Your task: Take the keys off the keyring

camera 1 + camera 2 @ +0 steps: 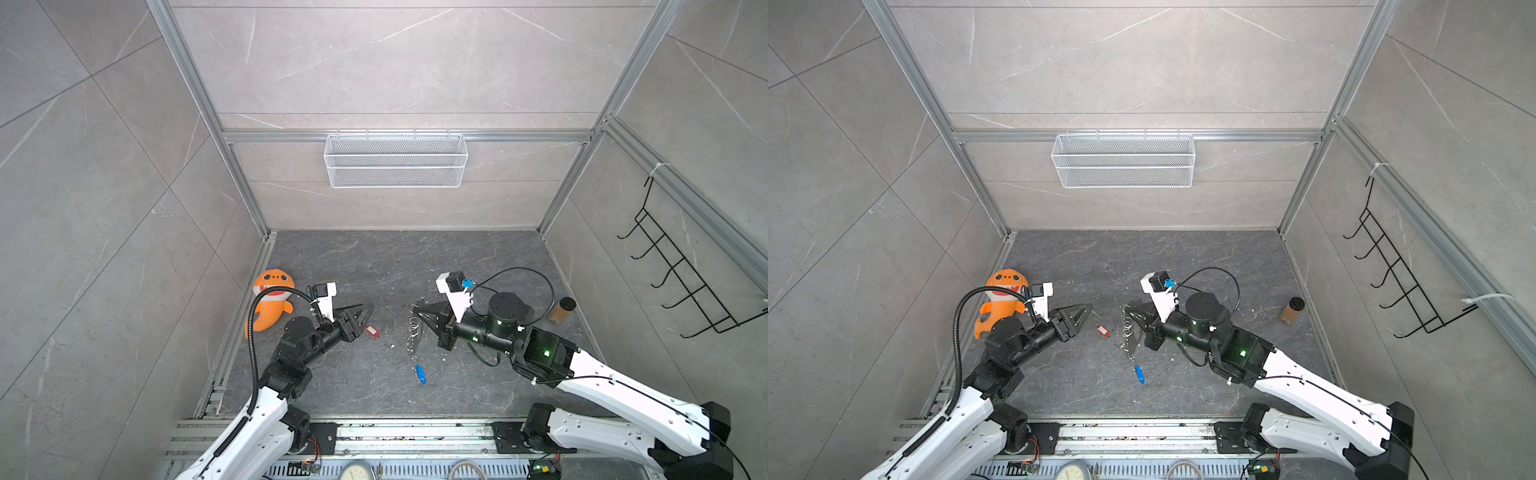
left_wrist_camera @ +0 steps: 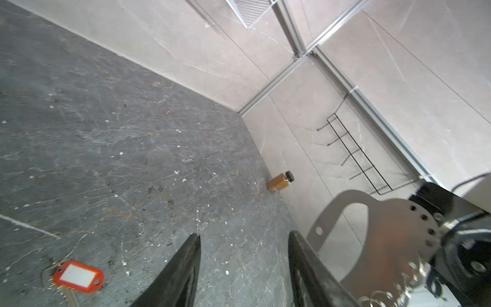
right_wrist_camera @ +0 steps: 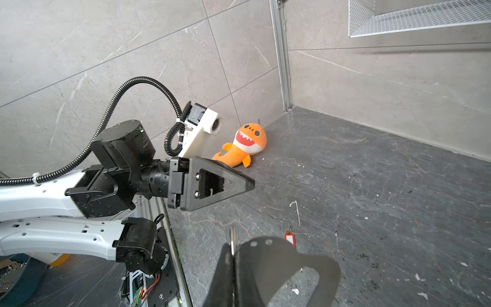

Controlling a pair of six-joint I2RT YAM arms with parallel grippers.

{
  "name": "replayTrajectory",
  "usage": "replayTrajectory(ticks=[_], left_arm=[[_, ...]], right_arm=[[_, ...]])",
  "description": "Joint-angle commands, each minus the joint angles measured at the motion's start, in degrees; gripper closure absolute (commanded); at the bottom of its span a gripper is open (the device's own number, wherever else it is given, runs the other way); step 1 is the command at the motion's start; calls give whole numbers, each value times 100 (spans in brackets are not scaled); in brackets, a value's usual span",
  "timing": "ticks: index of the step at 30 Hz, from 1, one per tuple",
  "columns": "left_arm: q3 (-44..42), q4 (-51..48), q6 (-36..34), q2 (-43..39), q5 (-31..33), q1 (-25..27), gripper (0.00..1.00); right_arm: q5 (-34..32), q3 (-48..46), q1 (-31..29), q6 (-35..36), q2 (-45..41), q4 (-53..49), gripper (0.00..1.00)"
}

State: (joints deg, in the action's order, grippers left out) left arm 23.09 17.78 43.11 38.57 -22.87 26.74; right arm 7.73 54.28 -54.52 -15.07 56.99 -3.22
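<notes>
My right gripper [image 1: 415, 309] is shut on a silvery ring of the keyring [image 1: 412, 328] and holds it above the floor. The ring chain hangs down from it, with the blue-tagged key [image 1: 421, 374] at its lower end; whether that key touches the floor I cannot tell. The keyring's grey-beige looped plate [image 3: 292, 265] stands beside the shut right gripper [image 3: 232, 252]. The red-tagged key [image 1: 371, 330] lies loose on the floor, apart from the chain. My left gripper [image 1: 368, 309] hovers well above the floor, open and empty, as the left wrist view shows [image 2: 244, 235].
An orange plush shark [image 1: 272, 303] lies by the left wall behind the left arm. A brown bottle [image 1: 561, 309] lies near the right wall. A white mesh basket [image 1: 395, 160] hangs on the back wall, and a black wire hook rack [image 1: 681, 270] on the right wall.
</notes>
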Motion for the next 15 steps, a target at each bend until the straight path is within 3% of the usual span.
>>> replayTrajectory(ticks=[1,6,9,15], left_arm=[[414,17,-475,-102,-413,307,44],[751,-506,-1281,-101,360,1396,41],[852,-708,-1737,-195,905,1980,31],[1034,-1050,-2161,1,1603,2485,25]], right_arm=[[-10,266,-7,-107,78,155,100],[-185,362,-22,-189,204,138,100],[-269,411,-55,-224,262,146,100],[-407,546,-162,-242,380,172,100]])
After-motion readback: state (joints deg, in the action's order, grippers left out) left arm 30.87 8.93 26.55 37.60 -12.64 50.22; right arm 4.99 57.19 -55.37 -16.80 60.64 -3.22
